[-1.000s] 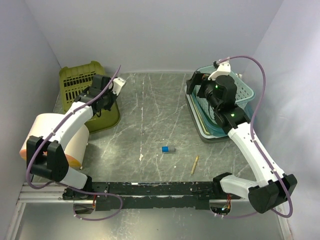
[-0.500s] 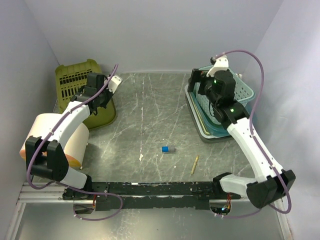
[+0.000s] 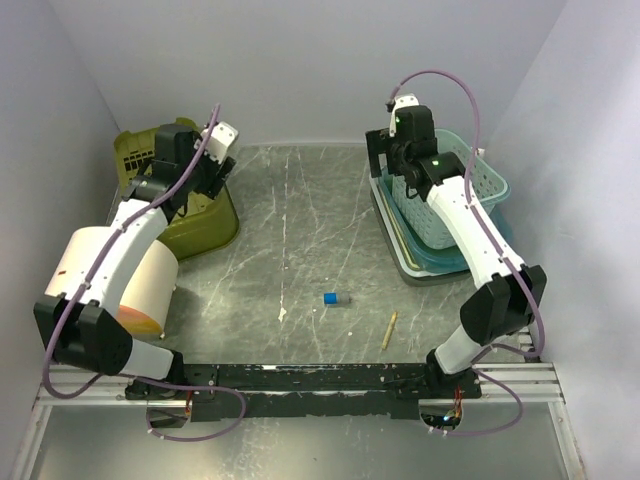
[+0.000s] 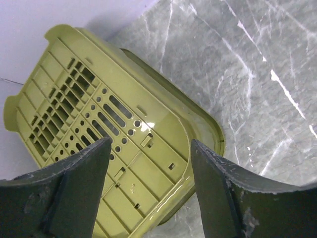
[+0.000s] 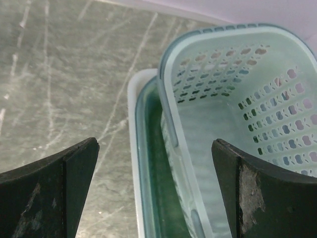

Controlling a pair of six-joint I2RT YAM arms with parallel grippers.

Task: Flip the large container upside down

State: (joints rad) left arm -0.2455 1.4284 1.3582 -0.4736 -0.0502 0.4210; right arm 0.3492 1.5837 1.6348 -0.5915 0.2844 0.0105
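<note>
The large container, an olive-green slotted basket [image 3: 190,225] [image 4: 104,124], lies bottom-up at the back left, its rim [image 4: 215,144] on the table and its far end by the wall. My left gripper [image 3: 196,182] [image 4: 150,148] hangs open just above its base, holding nothing. My right gripper [image 3: 392,172] [image 5: 154,148] stands open over the left rim of a pale teal basket [image 3: 455,190] [image 5: 233,124], also with nothing between its fingers.
The teal basket sits in a shallow white-rimmed tray [image 3: 400,255] [image 5: 134,163] at the back right. A wide white and orange roll [image 3: 105,280] lies at the left edge. A small blue piece [image 3: 335,298] and a wooden stick [image 3: 389,329] lie mid-table.
My left gripper has opened, let go of the green basket and lifted away from it. My right gripper has moved back towards the wall, along the teal basket's left rim.
</note>
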